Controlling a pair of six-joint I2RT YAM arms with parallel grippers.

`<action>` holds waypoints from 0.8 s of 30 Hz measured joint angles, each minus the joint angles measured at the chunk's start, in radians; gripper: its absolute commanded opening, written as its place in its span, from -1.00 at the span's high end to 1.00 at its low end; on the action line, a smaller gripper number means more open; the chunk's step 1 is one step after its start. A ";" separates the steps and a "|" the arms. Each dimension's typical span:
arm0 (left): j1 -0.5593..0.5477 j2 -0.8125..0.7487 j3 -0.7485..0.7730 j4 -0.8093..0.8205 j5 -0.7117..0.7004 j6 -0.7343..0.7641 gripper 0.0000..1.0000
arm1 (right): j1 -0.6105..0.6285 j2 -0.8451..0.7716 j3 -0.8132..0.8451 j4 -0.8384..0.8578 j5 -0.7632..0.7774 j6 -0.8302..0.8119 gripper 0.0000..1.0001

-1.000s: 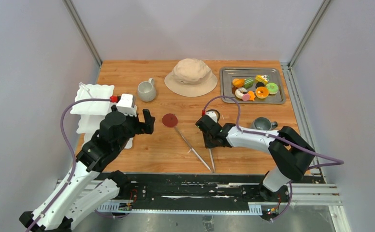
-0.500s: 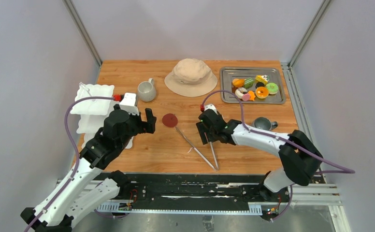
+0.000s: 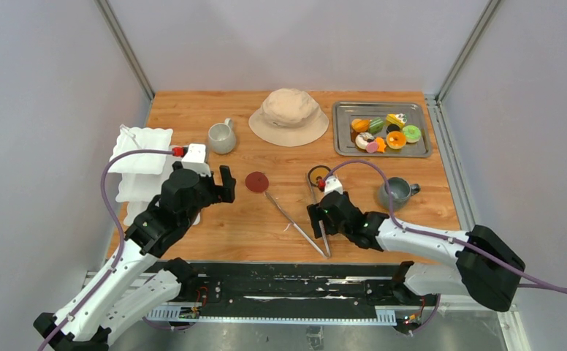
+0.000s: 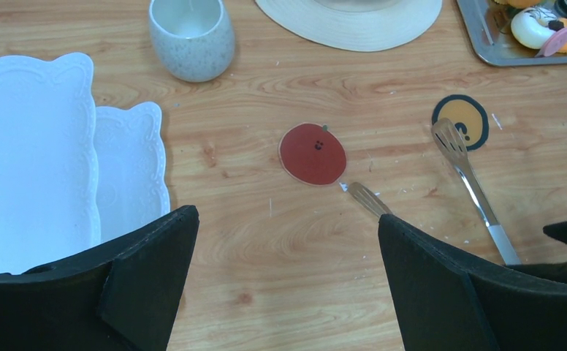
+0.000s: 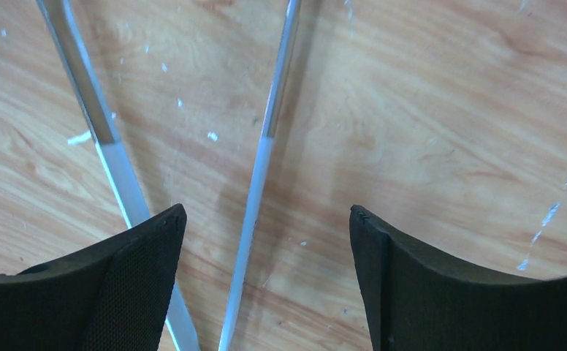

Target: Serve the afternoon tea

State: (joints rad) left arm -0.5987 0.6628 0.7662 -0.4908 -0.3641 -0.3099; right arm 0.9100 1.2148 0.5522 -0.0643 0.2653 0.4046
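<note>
Small colourful toy pastries (image 3: 385, 131) lie in a metal tray (image 3: 343, 150) at the back right. The white wavy-edged stand (image 3: 142, 150) is at the left, with the white mug (image 3: 221, 137) beside it. Toward the right sits the grey mug (image 3: 395, 192). My left gripper (image 3: 226, 183) hangs open over bare wood (image 4: 288, 241), next to the stand (image 4: 32, 146). My right gripper (image 3: 317, 217) is open low over the metal tongs (image 3: 295, 223). One tong arm (image 5: 262, 161) runs between its jaws (image 5: 266, 241) untouched, and the other arm (image 5: 90, 95) passes by the left finger.
A beige bucket hat (image 3: 288, 115) rests at the back middle. A red round coaster (image 3: 256, 181) and an orange-and-black one (image 3: 318, 174) lie flat mid-table by the tong tips. The table's near edge runs just below the right gripper.
My right gripper has opened and risen a little over the tongs, uncovering the orange-and-black coaster. The left arm has hardly moved.
</note>
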 measured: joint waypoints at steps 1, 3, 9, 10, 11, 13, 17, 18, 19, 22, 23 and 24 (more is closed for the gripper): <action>0.000 0.000 0.000 0.003 -0.001 -0.002 -0.96 | 0.014 -0.005 -0.019 0.011 0.004 0.000 -0.65; 0.000 0.000 -0.001 0.008 -0.003 -0.005 -0.96 | 0.043 -0.011 -0.032 0.021 0.024 0.004 -0.66; 0.000 0.000 -0.006 0.019 -0.002 -0.009 -0.96 | 0.064 0.000 -0.005 0.047 -0.019 0.010 -0.67; 0.000 0.000 -0.006 0.019 -0.002 -0.010 -0.96 | 0.067 0.005 -0.005 0.057 -0.032 0.011 -0.67; 0.000 0.000 -0.006 0.019 -0.002 -0.013 -0.96 | 0.067 0.011 -0.005 0.066 -0.042 0.010 -0.67; 0.000 -0.001 -0.006 0.019 -0.002 -0.014 -0.96 | 0.069 0.034 -0.005 0.076 -0.053 0.010 -0.68; 0.000 -0.008 -0.007 0.018 0.002 -0.017 -0.96 | 0.075 0.073 -0.005 0.077 -0.056 0.010 -0.69; 0.000 -0.010 -0.008 0.018 0.002 -0.018 -0.96 | 0.076 0.079 -0.003 0.077 -0.055 0.010 -0.69; 0.000 -0.012 -0.008 0.018 0.002 -0.018 -0.96 | 0.079 0.089 -0.001 0.078 -0.055 0.009 -0.69; 0.000 -0.016 -0.009 0.018 0.002 -0.020 -0.96 | 0.096 0.109 0.002 0.090 -0.055 0.006 -0.69; 0.000 -0.016 -0.009 0.018 0.002 -0.021 -0.96 | 0.105 0.114 0.002 0.094 -0.055 0.004 -0.70; 0.000 -0.016 -0.009 0.018 0.003 -0.021 -0.96 | 0.113 0.120 0.002 0.100 -0.054 0.002 -0.70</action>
State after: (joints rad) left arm -0.5983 0.6468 0.7570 -0.4725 -0.3614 -0.3309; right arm 1.0229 1.3346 0.5541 0.0353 0.2115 0.4068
